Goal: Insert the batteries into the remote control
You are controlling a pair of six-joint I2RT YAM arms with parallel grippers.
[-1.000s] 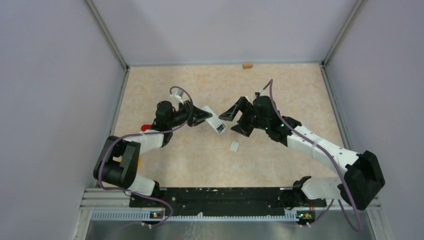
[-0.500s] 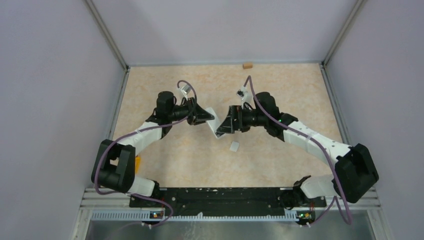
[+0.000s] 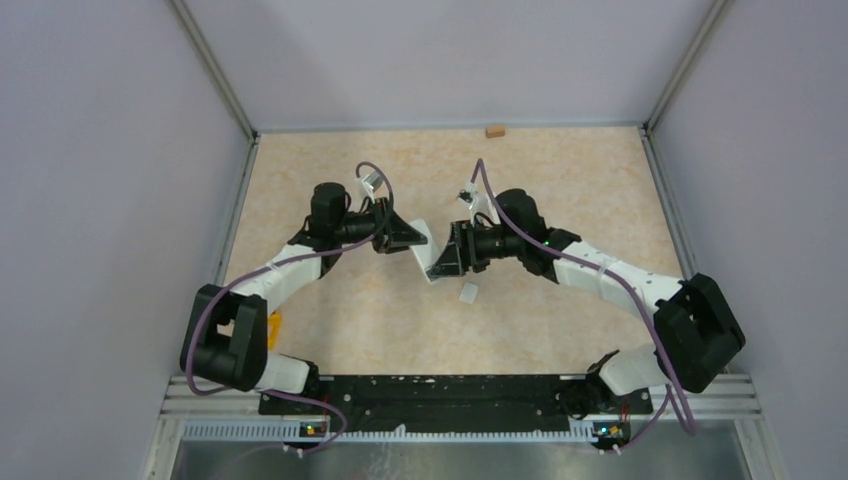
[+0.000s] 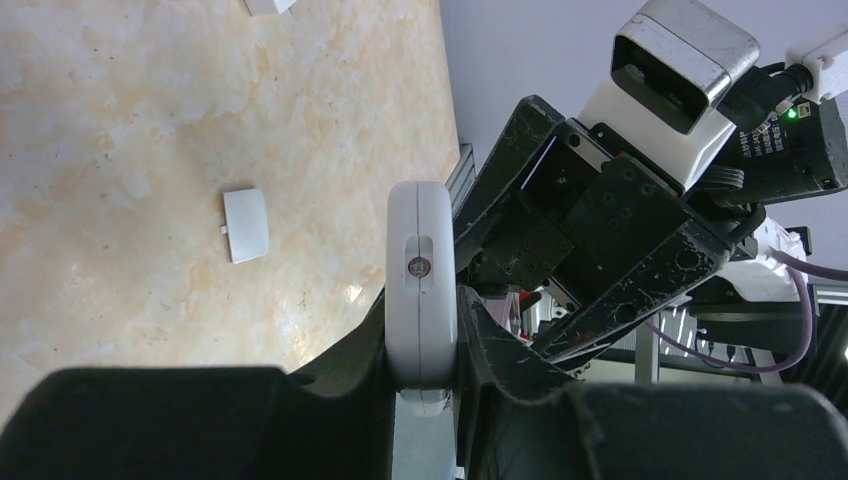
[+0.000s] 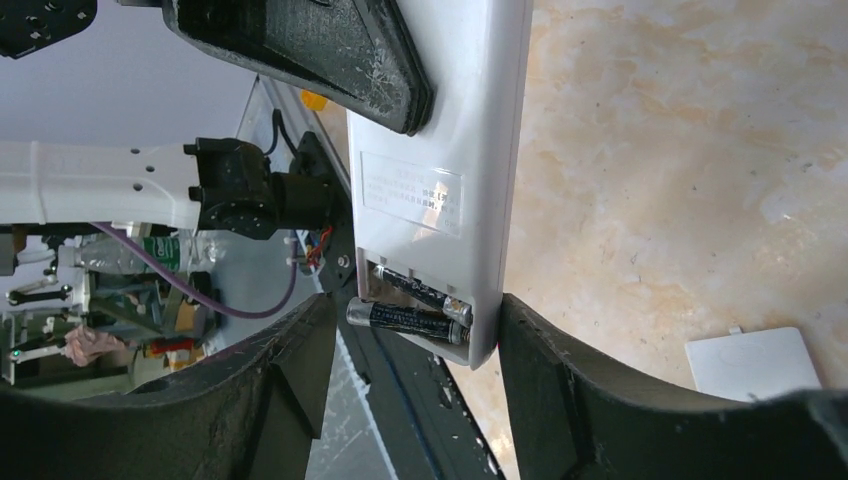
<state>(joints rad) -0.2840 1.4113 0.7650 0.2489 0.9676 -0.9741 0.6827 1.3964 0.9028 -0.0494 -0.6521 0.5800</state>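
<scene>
My left gripper point(image 3: 405, 237) is shut on the white remote control point(image 3: 426, 256) and holds it above the table. In the left wrist view the remote point(image 4: 420, 280) stands on edge, pinched between both fingers. Its open battery bay faces the right wrist camera. Two dark batteries lie in it: one point(image 5: 425, 293) is seated, the other point(image 5: 410, 318) sticks out of the bay at its left end. My right gripper point(image 5: 415, 330) is open and straddles that end of the remote point(image 5: 440, 150). Its right finger touches the remote's side, and its left finger stands apart from the protruding battery.
The white battery cover point(image 3: 468, 292) lies flat on the table just below the remote; the cover point(image 4: 245, 224) shows in the left wrist view and the cover point(image 5: 755, 362) in the right wrist view. A small brown block point(image 3: 494, 130) sits by the back wall.
My right gripper swung left from beside the remote to around its battery end, and its jaws narrowed. The left gripper turned the remote slightly and kept its grip.
</scene>
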